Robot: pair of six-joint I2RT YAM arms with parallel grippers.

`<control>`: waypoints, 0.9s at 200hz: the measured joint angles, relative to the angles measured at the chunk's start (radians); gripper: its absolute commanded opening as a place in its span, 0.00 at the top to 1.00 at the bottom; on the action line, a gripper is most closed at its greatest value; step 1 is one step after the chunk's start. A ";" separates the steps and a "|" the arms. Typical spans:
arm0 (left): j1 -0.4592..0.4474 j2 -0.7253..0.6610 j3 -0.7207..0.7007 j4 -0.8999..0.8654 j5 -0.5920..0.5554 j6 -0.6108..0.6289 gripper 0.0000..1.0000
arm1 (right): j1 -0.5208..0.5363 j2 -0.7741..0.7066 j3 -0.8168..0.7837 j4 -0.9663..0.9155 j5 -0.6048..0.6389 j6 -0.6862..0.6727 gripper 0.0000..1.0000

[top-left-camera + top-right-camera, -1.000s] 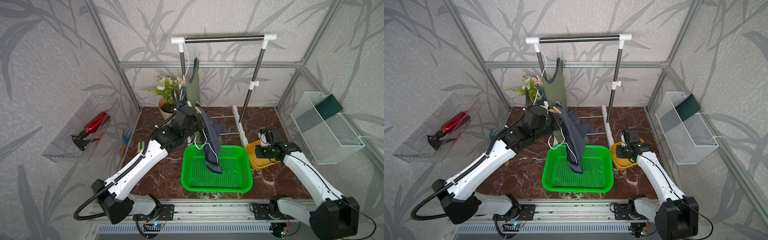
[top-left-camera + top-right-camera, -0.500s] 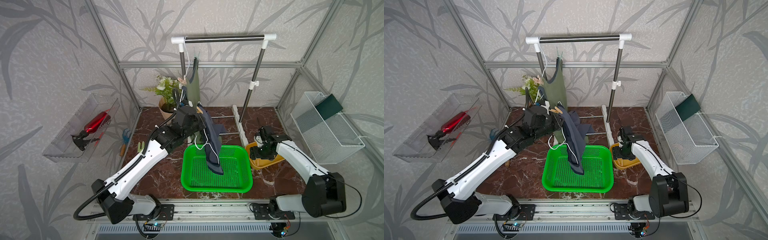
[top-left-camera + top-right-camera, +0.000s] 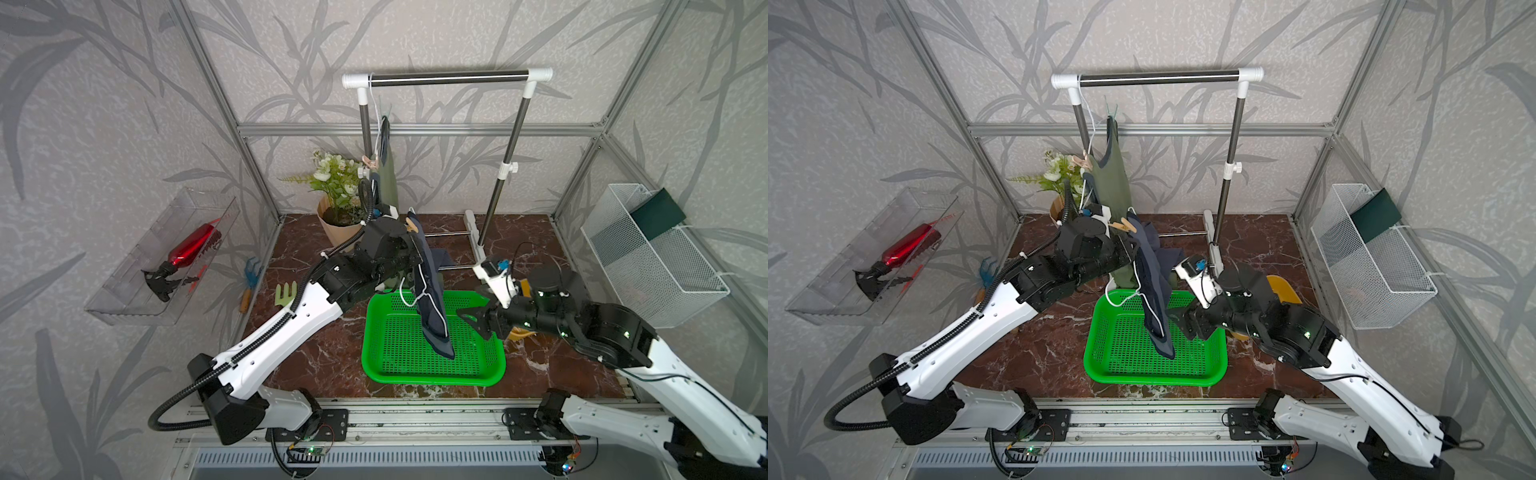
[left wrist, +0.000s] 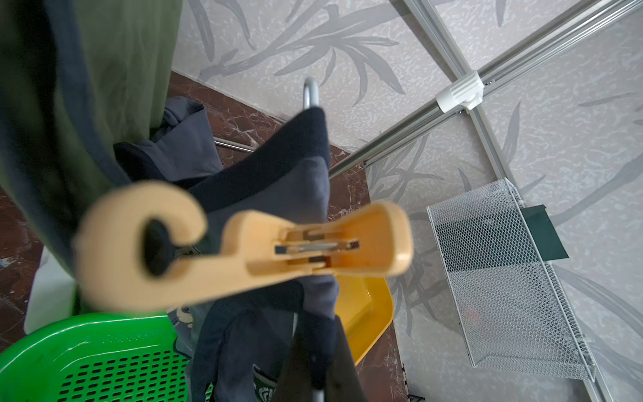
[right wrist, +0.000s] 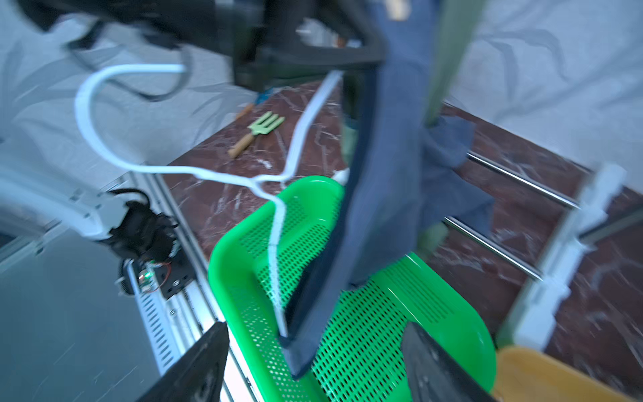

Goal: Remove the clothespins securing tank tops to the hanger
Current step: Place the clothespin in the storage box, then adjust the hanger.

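Observation:
A navy tank top [image 3: 430, 291] [image 3: 1154, 291] droops from a white wire hanger [image 3: 405, 296] [image 3: 1120, 297] over the green basket [image 3: 432, 376] [image 3: 1154, 379]. My left gripper [image 3: 415, 259] [image 3: 1131, 253] [image 4: 315, 377] is shut on the hanger's strap-covered arm. A tan clothespin [image 4: 243, 243] [image 3: 412, 226] [image 3: 1123, 226] is clipped there, just beyond the fingers. The olive tank top [image 3: 388, 178] [image 3: 1111, 185] hangs from the rail, with a peach clothespin [image 3: 370, 160] [image 3: 1081, 161] at its shoulder. Beside the navy top's lower end, my right gripper [image 3: 467, 318] [image 3: 1177, 318] [image 5: 313, 376] stands open and holds nothing.
A yellow tray [image 3: 1283, 286] [image 4: 362, 313] sits right of the basket, partly behind the right arm. The clothes rail [image 3: 449, 76] stands at the back beside a potted plant [image 3: 336, 183]. Garden tools [image 3: 286, 293] lie left. A wire basket [image 3: 648, 266] hangs on the right wall.
My right arm has swung left from over the yellow tray to the green basket's right side, near the navy top. Its jaws now stand open. The left arm has moved slightly right.

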 measured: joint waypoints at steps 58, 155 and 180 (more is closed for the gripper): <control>-0.014 0.027 0.011 -0.013 -0.062 -0.050 1.00 | 0.174 0.164 0.001 0.049 0.097 -0.050 0.24; -0.014 0.035 0.045 -0.018 -0.079 -0.075 1.00 | 0.144 0.021 -0.099 0.049 0.214 -0.055 0.52; -0.014 0.035 0.045 -0.018 -0.079 -0.079 1.00 | 0.137 0.049 -0.128 0.063 0.187 -0.047 0.66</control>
